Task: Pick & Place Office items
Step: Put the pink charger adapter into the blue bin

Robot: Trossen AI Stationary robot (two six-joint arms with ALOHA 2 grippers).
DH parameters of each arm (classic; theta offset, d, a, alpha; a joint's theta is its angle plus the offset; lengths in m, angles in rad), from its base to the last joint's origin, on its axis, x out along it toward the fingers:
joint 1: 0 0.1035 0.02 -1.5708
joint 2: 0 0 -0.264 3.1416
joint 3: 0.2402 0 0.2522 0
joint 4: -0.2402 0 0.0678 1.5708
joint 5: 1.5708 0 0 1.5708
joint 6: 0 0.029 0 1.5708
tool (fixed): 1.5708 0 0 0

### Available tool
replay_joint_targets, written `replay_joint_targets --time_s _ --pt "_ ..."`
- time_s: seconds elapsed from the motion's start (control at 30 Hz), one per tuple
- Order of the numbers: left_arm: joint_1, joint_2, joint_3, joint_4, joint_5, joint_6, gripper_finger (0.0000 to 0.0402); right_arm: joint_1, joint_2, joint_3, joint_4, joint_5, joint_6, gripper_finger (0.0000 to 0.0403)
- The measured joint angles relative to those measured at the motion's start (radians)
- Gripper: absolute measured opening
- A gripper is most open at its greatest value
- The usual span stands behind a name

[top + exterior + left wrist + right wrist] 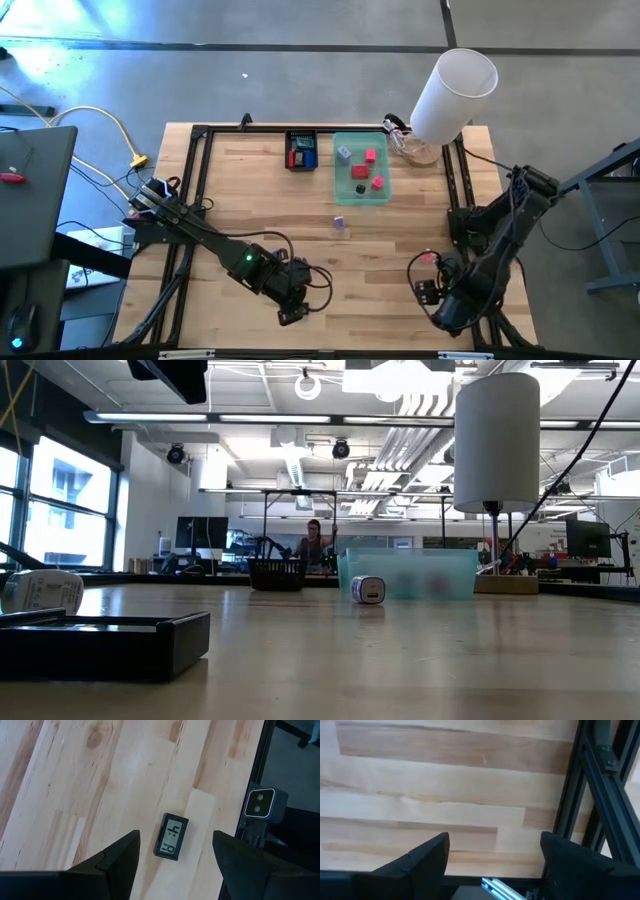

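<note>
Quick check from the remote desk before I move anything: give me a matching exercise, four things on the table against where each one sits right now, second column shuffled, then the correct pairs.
Things:
1. teal tray
2. black tray
3. small purple piece
4. white cylinder

Places:
A. alone on the bare wood, just in front of the teal tray
B. at the far right corner, standing over the table edge
C. far side near the middle, holding red and blue pieces
D. right of the black tray, holding red pieces and a dark one

Pairs: 1-D, 2-C, 3-A, 4-B
</note>
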Motion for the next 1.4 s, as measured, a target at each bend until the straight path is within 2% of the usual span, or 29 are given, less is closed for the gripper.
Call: replay_joint_targets --time_s 0.47,0.9,1.27,1.4 --pt "0.0 0.0 0.0 0.0 -0.001 0.036 0.0242 -0.058 0.002 0.0 -0.109 0.01 -0.047 0.0301" --pt "0.0 0.0 0.0 0.0 -0.001 0.035 0.0242 -0.134 -0.007 0.0 -0.208 0.023 -0.213 0.0301" --pt "0.0 0.0 0.0 0.0 -0.001 0.033 0.0242 -0.15 -0.105 -0.002 -0.243 0.041 -0.219 0.0301" --pt "0.0 0.0 0.0 0.0 -0.001 0.033 0.0242 -0.15 -0.163 -0.06 -0.234 0.079 -0.219 0.0301"
